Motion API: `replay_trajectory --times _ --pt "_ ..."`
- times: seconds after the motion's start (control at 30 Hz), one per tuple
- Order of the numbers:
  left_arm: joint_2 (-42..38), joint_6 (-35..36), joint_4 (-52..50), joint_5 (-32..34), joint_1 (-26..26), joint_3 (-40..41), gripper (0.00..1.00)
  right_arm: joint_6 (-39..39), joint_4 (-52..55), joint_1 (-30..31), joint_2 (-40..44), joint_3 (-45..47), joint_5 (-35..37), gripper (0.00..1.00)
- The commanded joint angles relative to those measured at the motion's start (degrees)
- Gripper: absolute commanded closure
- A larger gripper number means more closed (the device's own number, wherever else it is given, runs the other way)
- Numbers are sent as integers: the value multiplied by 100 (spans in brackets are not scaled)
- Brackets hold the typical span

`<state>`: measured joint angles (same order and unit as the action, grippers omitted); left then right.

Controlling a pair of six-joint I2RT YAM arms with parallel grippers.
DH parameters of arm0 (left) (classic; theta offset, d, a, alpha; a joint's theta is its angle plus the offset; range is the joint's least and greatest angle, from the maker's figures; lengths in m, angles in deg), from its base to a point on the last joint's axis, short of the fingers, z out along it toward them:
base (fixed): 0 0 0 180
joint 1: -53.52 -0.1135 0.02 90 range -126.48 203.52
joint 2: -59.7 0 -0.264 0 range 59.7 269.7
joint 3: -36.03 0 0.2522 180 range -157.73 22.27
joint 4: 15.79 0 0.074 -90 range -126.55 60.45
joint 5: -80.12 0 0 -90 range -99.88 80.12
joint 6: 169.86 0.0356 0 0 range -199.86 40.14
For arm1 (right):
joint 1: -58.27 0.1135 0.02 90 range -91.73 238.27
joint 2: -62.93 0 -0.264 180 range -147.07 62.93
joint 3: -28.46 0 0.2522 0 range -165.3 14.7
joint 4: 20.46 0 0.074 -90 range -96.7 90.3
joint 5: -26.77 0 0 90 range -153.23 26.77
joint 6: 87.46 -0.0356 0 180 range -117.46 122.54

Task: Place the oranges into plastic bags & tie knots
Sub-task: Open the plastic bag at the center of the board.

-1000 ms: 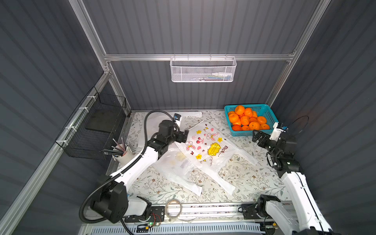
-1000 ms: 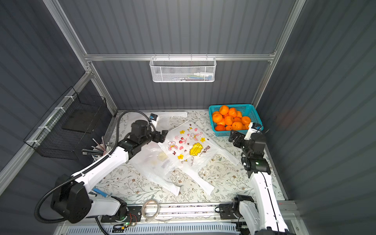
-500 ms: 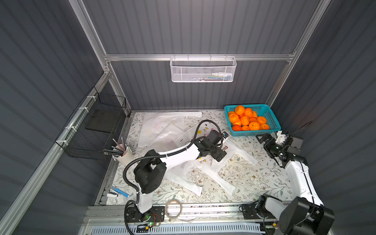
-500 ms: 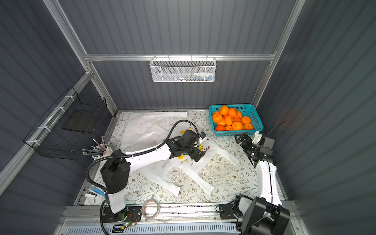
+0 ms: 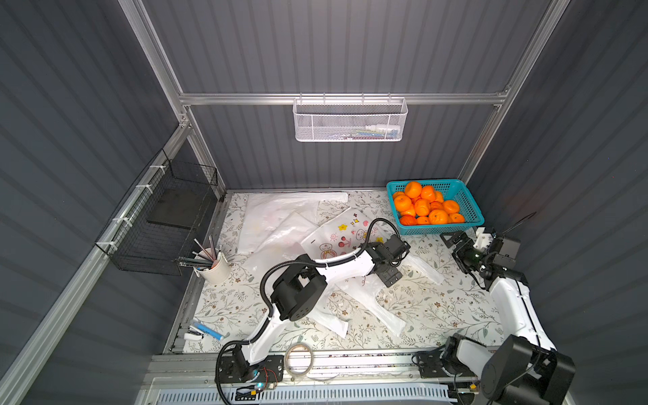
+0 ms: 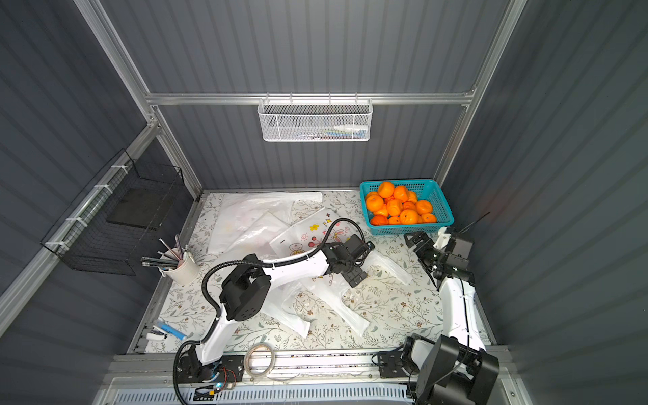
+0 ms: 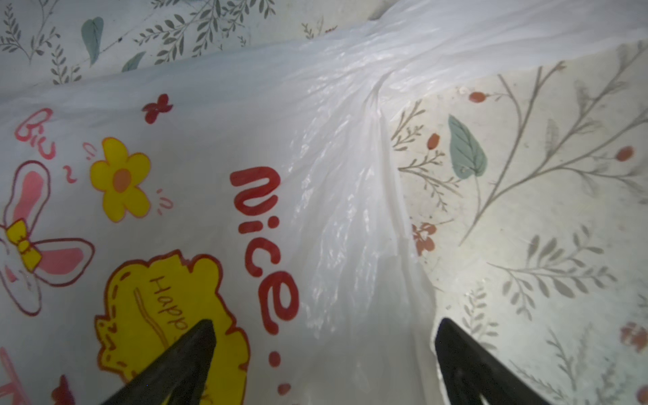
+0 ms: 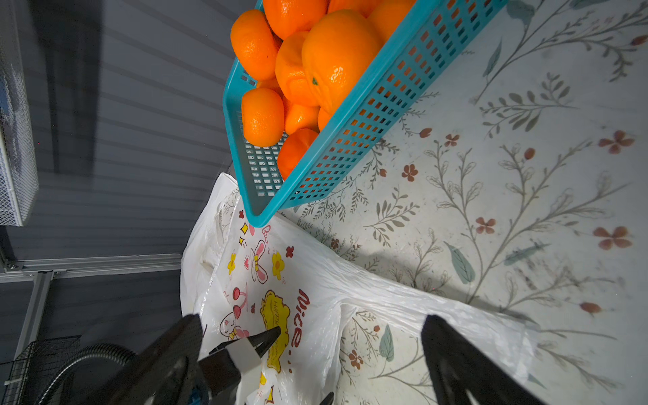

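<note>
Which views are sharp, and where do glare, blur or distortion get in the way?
Both top views: sharp, evenly lit, wide-angle splay in the walls, oranges vivid. Left wrist view: printed bag crisp, sheen on its wrinkles, left gripper soft and dark. Right wrist view: basket sharp, tablecloth smeared toward the frame edge, right gripper a blurred silhouette.

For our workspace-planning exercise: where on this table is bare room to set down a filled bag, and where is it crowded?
Bare floral cloth lies front right, between the bag handles and the right arm. A smaller patch lies front left, between the pen cup and the left arm. Plastic bags crowd the centre and back left.
</note>
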<state>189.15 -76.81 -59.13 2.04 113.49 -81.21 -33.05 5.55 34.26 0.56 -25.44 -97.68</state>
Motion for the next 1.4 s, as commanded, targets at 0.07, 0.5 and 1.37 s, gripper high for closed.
replay_trajectory --times 0.07,0.5,1.37 --pt "131 127 -271 395 -1 -271 16 15 -128 -25 12 95 21 1" --pt "-85 -163 99 52 -129 1 60 114 -103 -25 43 136 1 1" --pt "-464 -454 551 -654 -546 370 48 183 -100 -25 -30 115 -53 1"
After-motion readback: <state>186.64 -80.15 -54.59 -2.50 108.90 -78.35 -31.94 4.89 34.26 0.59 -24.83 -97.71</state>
